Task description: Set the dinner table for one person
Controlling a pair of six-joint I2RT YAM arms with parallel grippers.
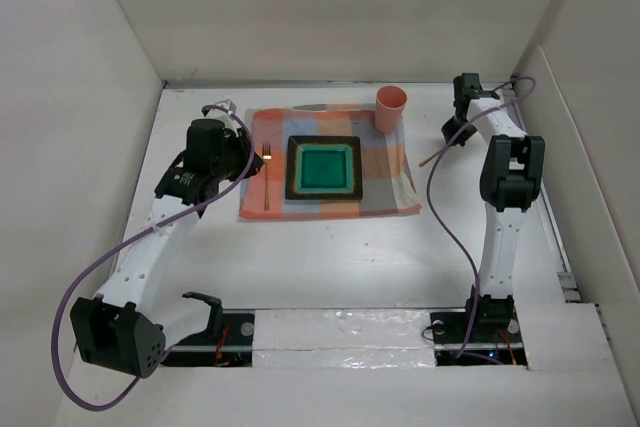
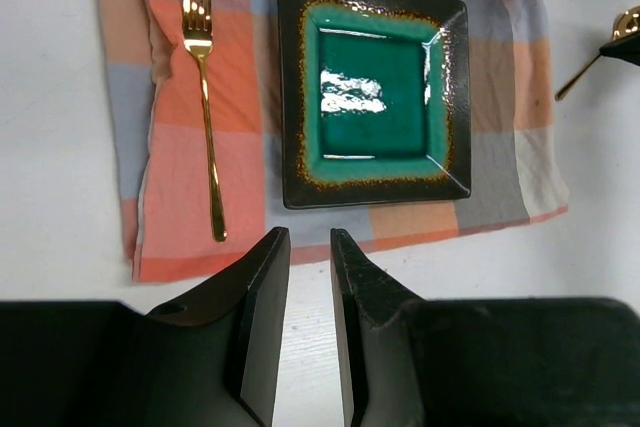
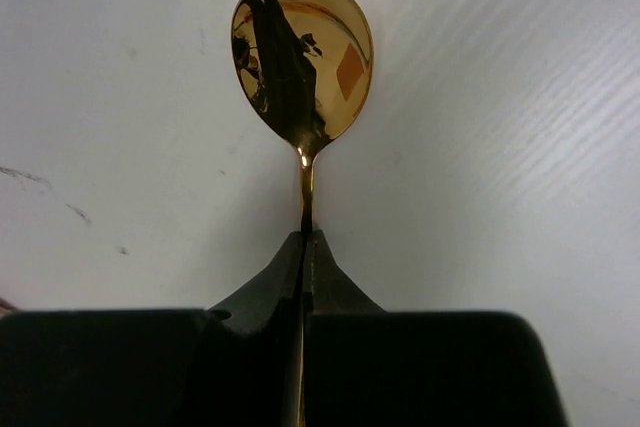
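Fingers (image 3: pixel 262 285) of the right gripper (image 3: pixel 305 239) clamp a gold spoon (image 3: pixel 303 57) right of the cloth (image 1: pixel 385 192). Left gripper (image 2: pixel 310 237) hovers narrowly parted, empty, over the dinner table (image 1: pixel 330 257), which carries cloth, plate (image 1: pixel 323 167), fork (image 1: pixel 267 177) and cup (image 1: pixel 390 107).

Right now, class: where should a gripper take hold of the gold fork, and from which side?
Mid-handle, probably from straight above, jaws across its narrow width: the fork lies flat on the checked cloth, its slim straight handle clear of the plate.

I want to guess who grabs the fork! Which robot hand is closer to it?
The left gripper. It hovers close by the fork; the right gripper is beyond the plate and cup, shut on the spoon.
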